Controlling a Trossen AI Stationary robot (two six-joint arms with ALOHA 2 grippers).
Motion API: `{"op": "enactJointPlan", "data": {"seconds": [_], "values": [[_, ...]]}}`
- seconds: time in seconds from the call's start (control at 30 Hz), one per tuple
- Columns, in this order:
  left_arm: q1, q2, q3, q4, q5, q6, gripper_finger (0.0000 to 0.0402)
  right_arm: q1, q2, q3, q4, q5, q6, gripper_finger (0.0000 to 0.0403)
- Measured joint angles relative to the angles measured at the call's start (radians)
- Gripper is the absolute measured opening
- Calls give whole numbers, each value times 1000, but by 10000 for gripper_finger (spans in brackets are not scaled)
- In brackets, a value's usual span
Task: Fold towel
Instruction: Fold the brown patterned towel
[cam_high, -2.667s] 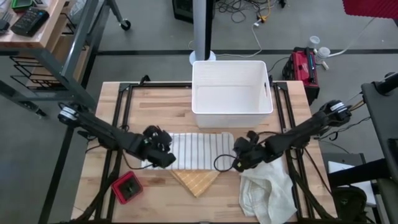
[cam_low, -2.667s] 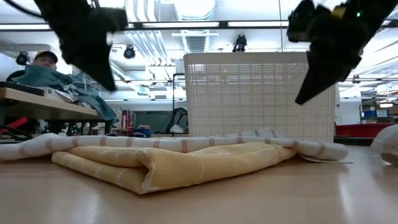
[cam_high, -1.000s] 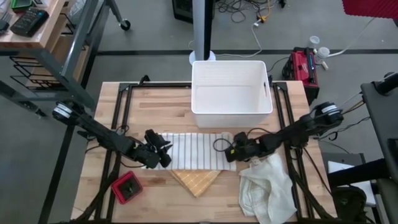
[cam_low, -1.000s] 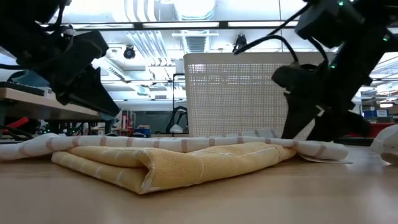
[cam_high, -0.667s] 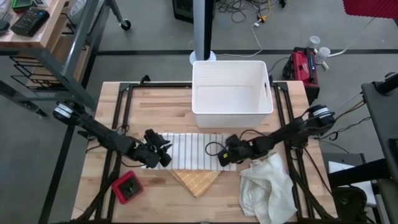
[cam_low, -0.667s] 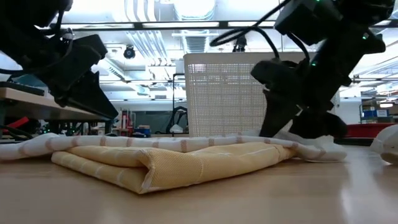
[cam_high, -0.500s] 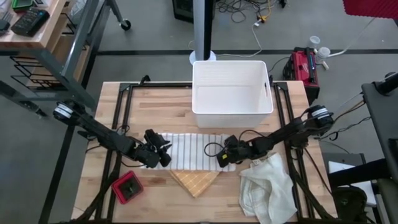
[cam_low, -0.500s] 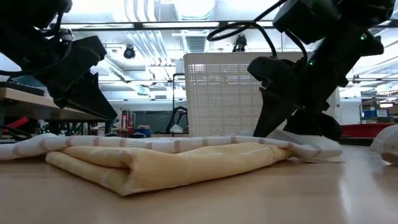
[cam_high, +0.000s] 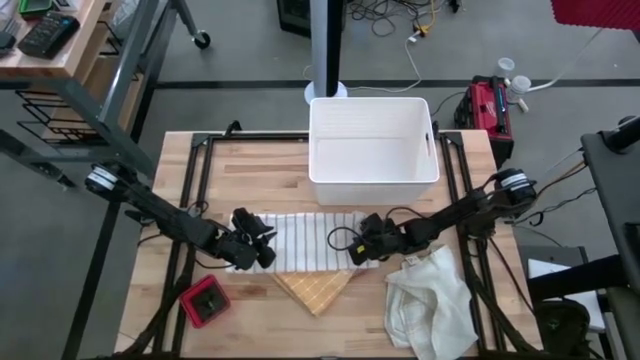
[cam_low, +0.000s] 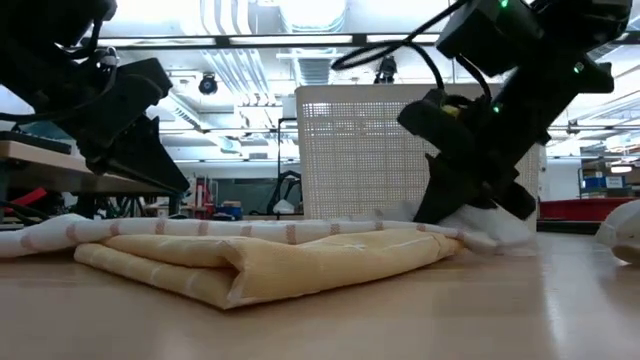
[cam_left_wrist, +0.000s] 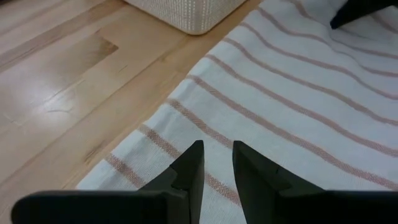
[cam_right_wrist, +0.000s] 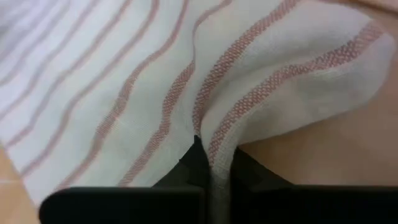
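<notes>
A white towel with thin reddish stripes (cam_high: 310, 240) lies spread flat across the middle of the table. Its near edge rests on a folded yellow towel (cam_high: 315, 290). My left gripper (cam_high: 264, 252) stands low over the striped towel's left end, its fingers (cam_left_wrist: 193, 165) a little apart, with flat cloth showing between them. My right gripper (cam_high: 358, 252) is at the towel's right end, shut on a raised ridge of the cloth (cam_right_wrist: 214, 134). My left gripper slants down onto the striped towel near its left edge (cam_left_wrist: 143, 134); whether its tips touch the cloth I cannot tell. My right gripper pinches a ridge of the striped towel (cam_right_wrist: 211, 140) near its right end, between its two fingers (cam_right_wrist: 189, 165). The fingers come slanting down from the table's right. The cloth bunches up between them, and the rest of the towel lies on the table.
A white bin (cam_high: 372, 140) stands just beyond the towel. A crumpled white cloth (cam_high: 430, 305) lies at the near right, and a red block (cam_high: 205, 302) at the near left.
My right gripper has slid toward the table's left onto the striped towel's right end, rolled a little and shut on the cloth, gathering it into a ridge. My left gripper has moved down.
</notes>
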Motion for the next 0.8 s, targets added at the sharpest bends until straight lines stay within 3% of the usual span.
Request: {"op": "enactJointPlan", "data": {"seconds": [0.4,0.6,0.8], "values": [[0,0,11,93,0,0,75,5,-101,66,-264,-15,-56,5],[1,0,11,226,-55,0,75,9,-148,117,-260,-17,-115,4],[1,0,7,244,-63,0,75,9,-140,189,-261,-42,-192,4]]}}
